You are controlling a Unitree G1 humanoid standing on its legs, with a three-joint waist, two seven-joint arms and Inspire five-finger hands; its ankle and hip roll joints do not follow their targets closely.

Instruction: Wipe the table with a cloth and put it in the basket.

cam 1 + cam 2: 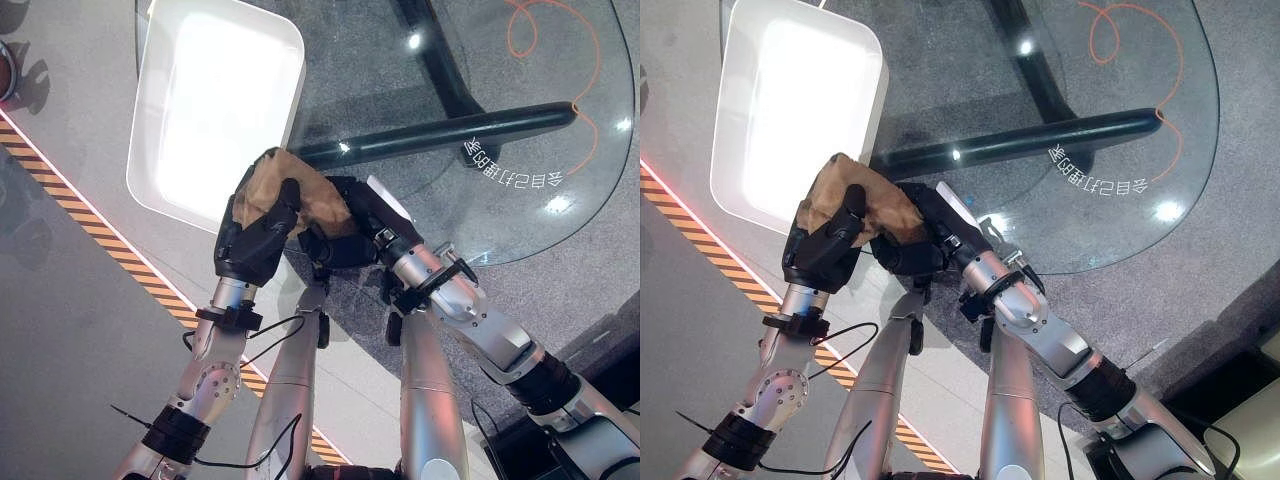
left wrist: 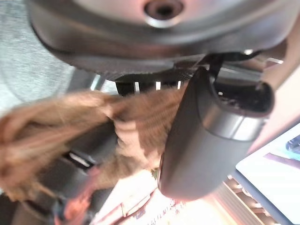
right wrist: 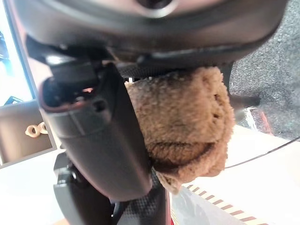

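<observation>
Your left hand [image 1: 255, 238] and right hand [image 1: 345, 228] both have their fingers curled round the brown cloth [image 1: 290, 190], holding it bunched between them high above the glass surface.

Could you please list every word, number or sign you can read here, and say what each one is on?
White print on the glass table: one line, upside down from the head views, too small to read reliably.
Striped tape on the floor: a warning pattern with no words.
Cloth and basket: no print visible.
</observation>
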